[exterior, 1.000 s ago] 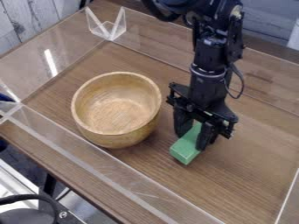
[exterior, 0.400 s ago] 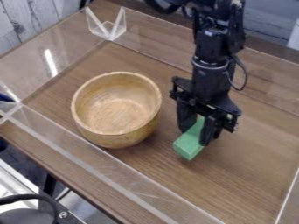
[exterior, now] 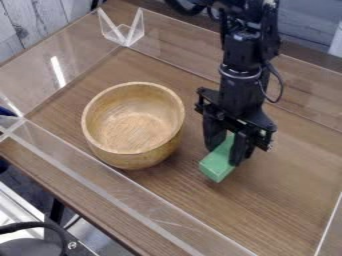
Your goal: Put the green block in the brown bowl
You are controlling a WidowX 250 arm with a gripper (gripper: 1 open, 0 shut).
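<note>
I have the gripper (exterior: pixel 235 152) pointing straight down and clamped shut on the green block (exterior: pixel 219 163), whose lower end shows below the fingers at the wooden worktop (exterior: pixel 160 190); I cannot tell whether it touches the surface. The brown bowl (exterior: pixel 134 122) sits just to the left of the gripper, apart from the block, with nothing inside it.

One raised camera looks down obliquely across the wooden table (exterior: pixel 160 195), fairly near.
</note>
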